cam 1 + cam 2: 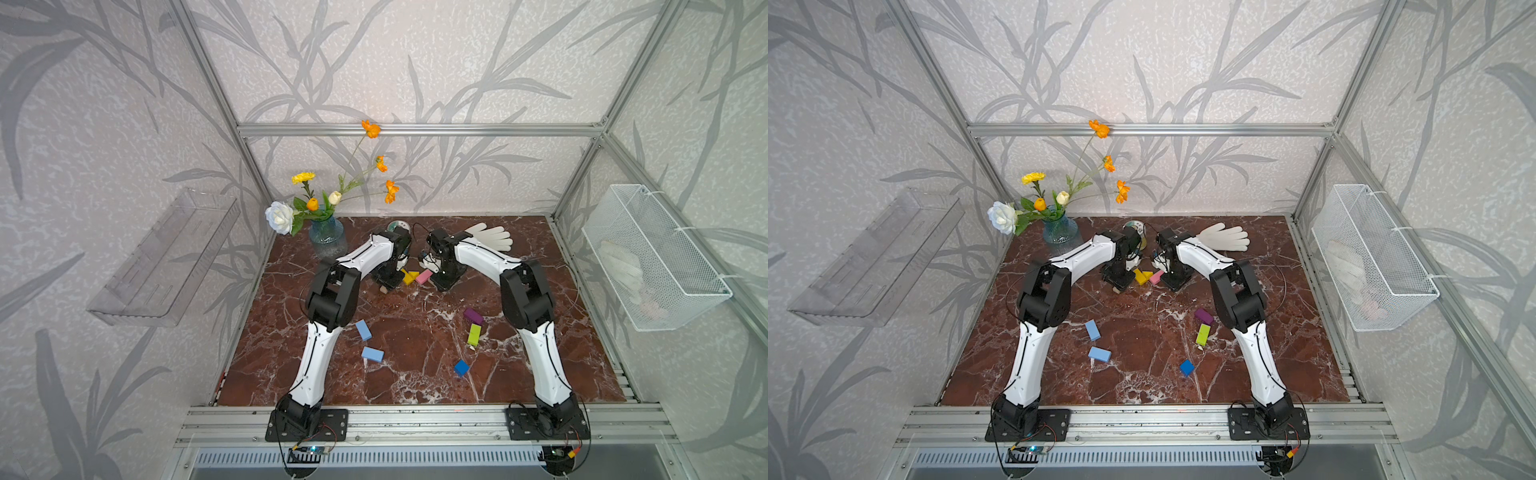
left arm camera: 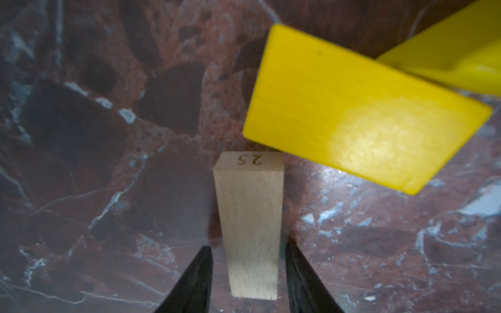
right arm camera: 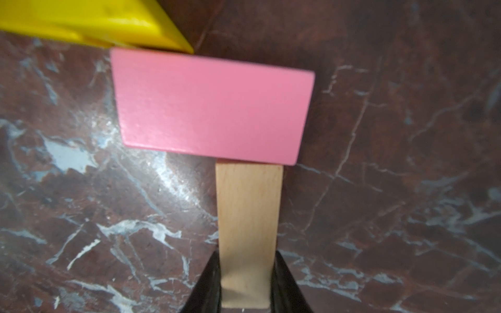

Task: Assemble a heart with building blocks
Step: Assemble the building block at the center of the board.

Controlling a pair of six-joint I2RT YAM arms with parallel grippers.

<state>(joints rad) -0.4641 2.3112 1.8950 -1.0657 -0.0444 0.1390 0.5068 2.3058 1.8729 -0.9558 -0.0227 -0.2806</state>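
The right hand (image 3: 246, 254) is clamped on a plain tan wooden block (image 3: 248, 211), whose far end meets the long side of the pink rectangular wooden block (image 3: 214, 108). The left hand (image 2: 247, 245), its fingers slightly apart, straddles a tan wooden block stamped 25 (image 2: 249, 216). This block lies beyond the yellow triangular block (image 3: 108, 24) and yellow rectangular block (image 2: 352, 113) from the pink block. The pink and yellow blocks lie flat on the red marble tabletop (image 3: 406, 162).

In both top views a blue glass vase (image 1: 327, 241) of artificial flowers (image 1: 309, 195) is standing at eleven o'clock on the marble tabletop (image 1: 415, 365). A round tin (image 1: 397, 226) is sitting at twelve, and a white glove (image 1: 494, 237) is lying flat at one. A clear shelf (image 1: 166, 262) is hanging at nine and a wire basket (image 1: 673, 257) at three.
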